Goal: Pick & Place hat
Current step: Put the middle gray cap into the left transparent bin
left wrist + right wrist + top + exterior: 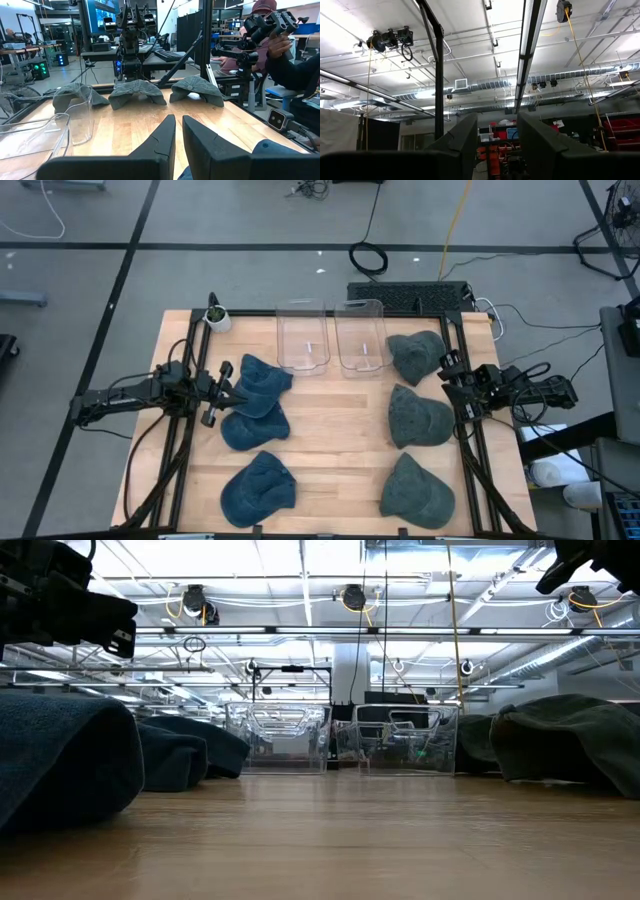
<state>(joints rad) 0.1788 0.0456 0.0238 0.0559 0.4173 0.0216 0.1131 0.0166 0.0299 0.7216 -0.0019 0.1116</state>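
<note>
- Table point(330, 440): pale wooden planks, smooth, bordered by dark frame rails.
- Three blue hats along the left side: soft, terry-like fabric, slumped and domed. Rear blue hat point(262, 387) overlapping middle blue hat point(250, 427); front blue hat point(259, 486) apart, near the front edge.
- Three grey-green hats along the right side, same soft crumpled texture: rear grey hat point(415, 355), middle grey hat point(420, 417), front grey hat point(417, 492), each lying separate.
- Two clear plastic bins at the rear centre, rigid and rounded at the corners: left bin point(301, 336) and right bin point(361, 335), side by side. No hat visible in either.
- Small white pot point(216, 317) with a green plant at the rear left corner.
- Left gripper point(222, 392): just beside the rear blue hat, fingers point(160, 145) nearly closed with a narrow gap, gripping nothing.
- Right gripper point(448, 370): at the right table edge between rear and middle grey hats, raised, fingers point(465, 135) partly open, empty.
</note>
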